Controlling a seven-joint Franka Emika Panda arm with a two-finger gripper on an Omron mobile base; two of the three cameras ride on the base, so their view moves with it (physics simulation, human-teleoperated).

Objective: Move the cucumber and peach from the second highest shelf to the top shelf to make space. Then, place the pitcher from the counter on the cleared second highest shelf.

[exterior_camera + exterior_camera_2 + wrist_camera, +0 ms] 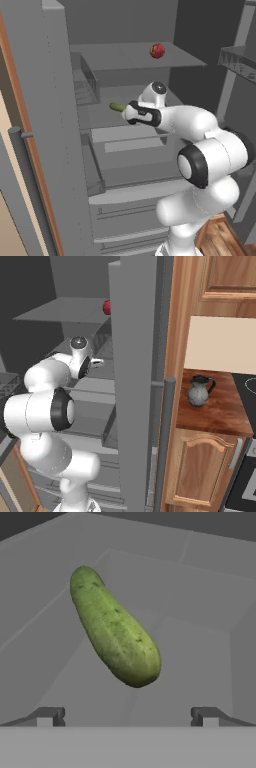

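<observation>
One peach (157,50) already sits on the top shelf (125,57), above our claw (127,716); its tips stand apart, lined up with the cucumber (115,628) just ahead for grasping.

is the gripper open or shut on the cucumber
Open: in the hand view the gripper fingertips stand wide apart, with the cucumber ahead of them, untouched.
</observation>
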